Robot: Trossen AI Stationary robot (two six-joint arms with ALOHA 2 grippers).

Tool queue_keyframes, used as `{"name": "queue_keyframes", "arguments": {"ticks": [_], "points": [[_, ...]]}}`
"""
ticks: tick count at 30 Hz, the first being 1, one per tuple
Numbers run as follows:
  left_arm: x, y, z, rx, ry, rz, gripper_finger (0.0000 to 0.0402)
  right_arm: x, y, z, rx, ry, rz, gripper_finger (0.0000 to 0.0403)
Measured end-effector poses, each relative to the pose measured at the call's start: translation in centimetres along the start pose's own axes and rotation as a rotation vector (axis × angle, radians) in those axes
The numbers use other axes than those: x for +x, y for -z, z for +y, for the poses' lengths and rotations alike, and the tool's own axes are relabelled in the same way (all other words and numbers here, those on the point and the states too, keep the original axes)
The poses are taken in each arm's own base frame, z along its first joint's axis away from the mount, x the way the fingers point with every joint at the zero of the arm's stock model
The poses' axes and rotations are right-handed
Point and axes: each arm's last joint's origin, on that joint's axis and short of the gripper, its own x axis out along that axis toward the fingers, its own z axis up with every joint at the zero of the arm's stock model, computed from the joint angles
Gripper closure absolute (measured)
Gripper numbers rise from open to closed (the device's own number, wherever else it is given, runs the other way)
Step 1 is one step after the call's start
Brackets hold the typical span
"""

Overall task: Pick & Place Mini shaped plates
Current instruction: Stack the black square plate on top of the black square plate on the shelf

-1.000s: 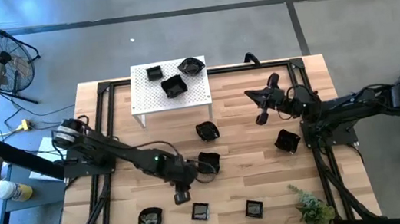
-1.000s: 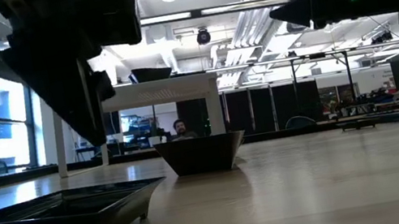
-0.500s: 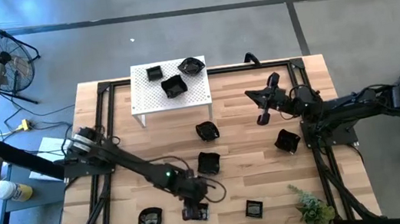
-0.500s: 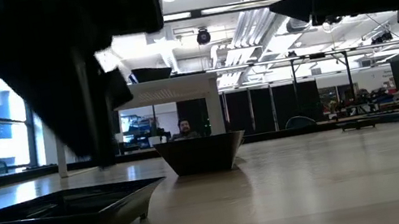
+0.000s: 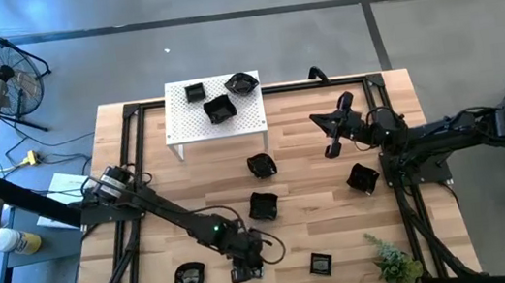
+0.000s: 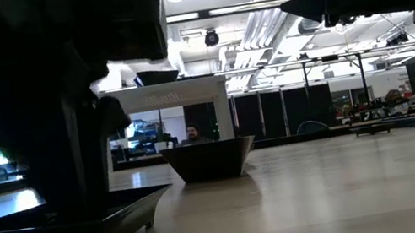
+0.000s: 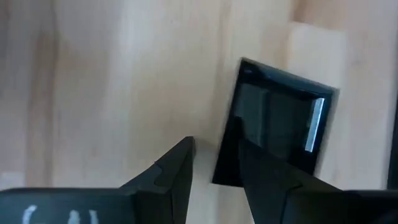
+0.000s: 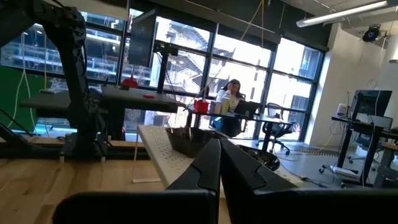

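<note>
A small square black plate (image 7: 280, 118) lies flat on the wooden table near its front edge (image 5: 253, 272). My left gripper (image 7: 214, 155) is open and low over it, pointing steeply down. In the low view it stands as a dark mass (image 6: 69, 158) above this plate (image 6: 55, 225). My right gripper (image 5: 331, 141) is shut and empty, raised over the table's far right part. Three mini plates sit on the white perforated platform (image 5: 181, 121). Several more lie about the table. My left gripper stands astride the square plate's one side rim (image 7: 225, 158), with one finger (image 7: 261, 168) over the plate's inside and the other (image 7: 177, 158) outside it above bare wood. It comes from above, slanting. Whether either finger touches the plate, I cannot tell.
Other black plates lie at the near left (image 5: 189, 277), the near right (image 5: 321, 264), mid-table (image 5: 263, 206) (image 5: 262, 166) and at the right (image 5: 363, 179). A small green plant (image 5: 395, 261) stands at the near right corner. A black frame borders the table.
My left gripper has gone toward the table's near edge and down, from beside the mid-table plate to low over the square plate by the front edge. The plate has stayed where it was.
</note>
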Motion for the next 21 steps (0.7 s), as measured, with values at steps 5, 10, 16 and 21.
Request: {"name": "queue_keyframes", "arguments": {"ticks": [5,10,16,21], "points": [[0.3,-0.1,-0.1,-0.004,0.028,0.001,0.028,0.0,0.0,0.0,-0.005,0.001,-0.002,0.0399],[0.4,-0.1,-0.1,0.0,0.036,0.001,0.033,0.0,0.0,0.0,-0.006,0.002,-0.003,0.0397],[0.2,-0.2,-0.4,0.035,0.104,0.012,0.0395,0.0,0.0,0.0,-0.006,0.002,-0.003,0.04],[-1.0,-0.6,-0.4,0.059,0.118,-0.012,0.0387,0.0,0.0,0.0,-0.006,0.002,-0.003,0.0396]]}}
